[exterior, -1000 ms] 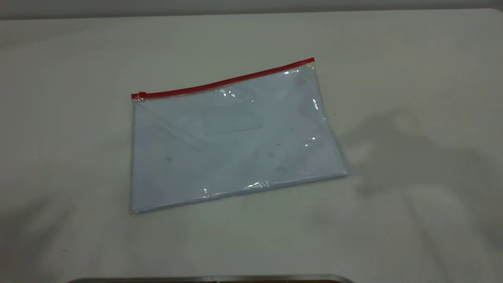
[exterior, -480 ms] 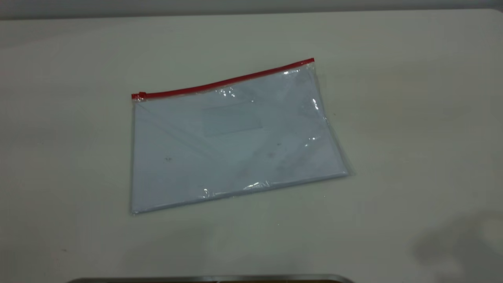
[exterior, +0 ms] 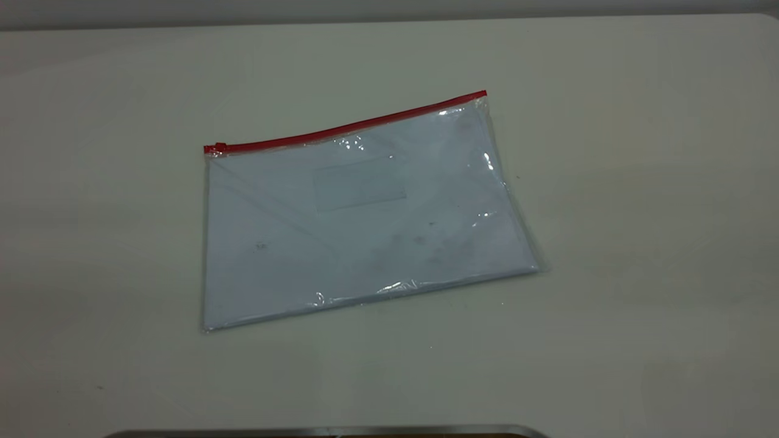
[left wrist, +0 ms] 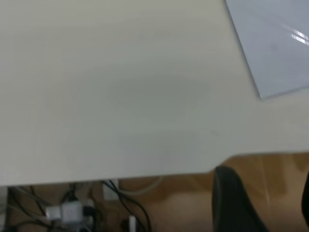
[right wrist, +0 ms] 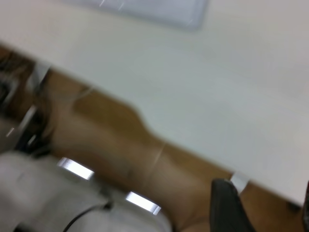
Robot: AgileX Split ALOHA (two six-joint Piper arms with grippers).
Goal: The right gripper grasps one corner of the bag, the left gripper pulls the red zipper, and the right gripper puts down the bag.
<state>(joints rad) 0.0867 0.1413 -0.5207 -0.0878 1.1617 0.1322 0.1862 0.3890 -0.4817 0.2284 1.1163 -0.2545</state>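
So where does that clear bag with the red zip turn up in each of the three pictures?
Exterior view: the bag lies flat mid-table.
Left wrist view: only one corner shows, at the picture's edge.
Right wrist view: a blurred corner at the edge.
Shared landmark: the pale table.

Glossy clear plastic bag (exterior: 365,225), matt table (exterior: 639,152)

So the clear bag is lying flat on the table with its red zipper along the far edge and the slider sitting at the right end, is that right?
Not quite. The bag lies flat on the table with the red zipper along its far edge, but the slider sits at the left end, as the exterior view shows.
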